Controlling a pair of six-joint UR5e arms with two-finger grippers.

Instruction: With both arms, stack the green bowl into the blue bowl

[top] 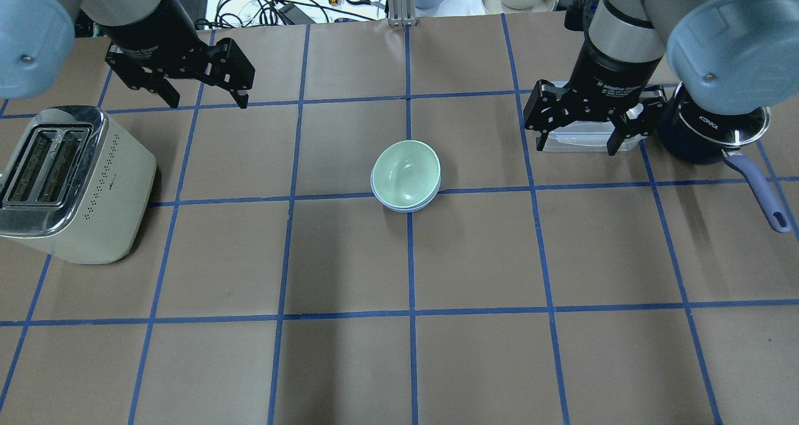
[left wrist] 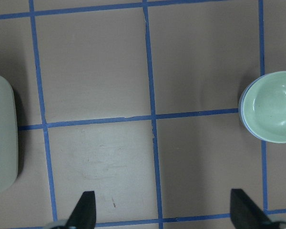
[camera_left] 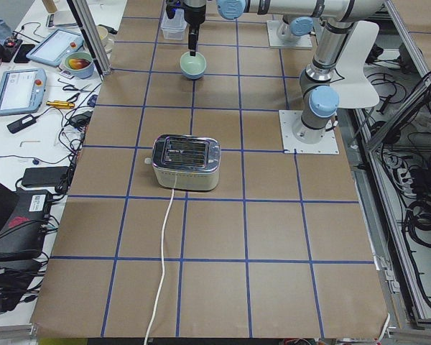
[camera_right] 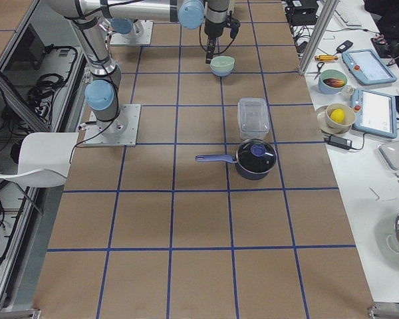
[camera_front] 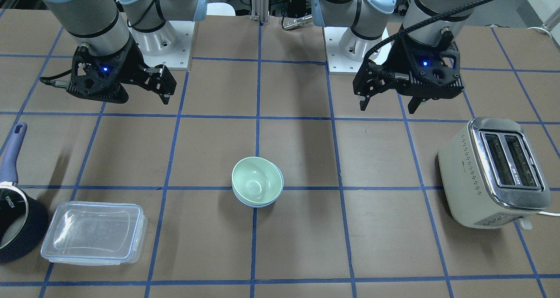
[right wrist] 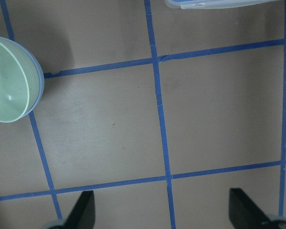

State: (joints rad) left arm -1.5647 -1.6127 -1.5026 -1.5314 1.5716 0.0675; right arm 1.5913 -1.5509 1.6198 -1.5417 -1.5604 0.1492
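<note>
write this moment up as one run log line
stage: stack looks done | green bowl: nested in blue bowl, table centre | left gripper: open, empty, raised | right gripper: open, empty, raised

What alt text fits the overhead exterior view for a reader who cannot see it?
The green bowl sits nested inside the blue bowl at mid-table. The left hand and right hand hang open and empty, well away from it. A toaster stands left, a pot right.
</note>
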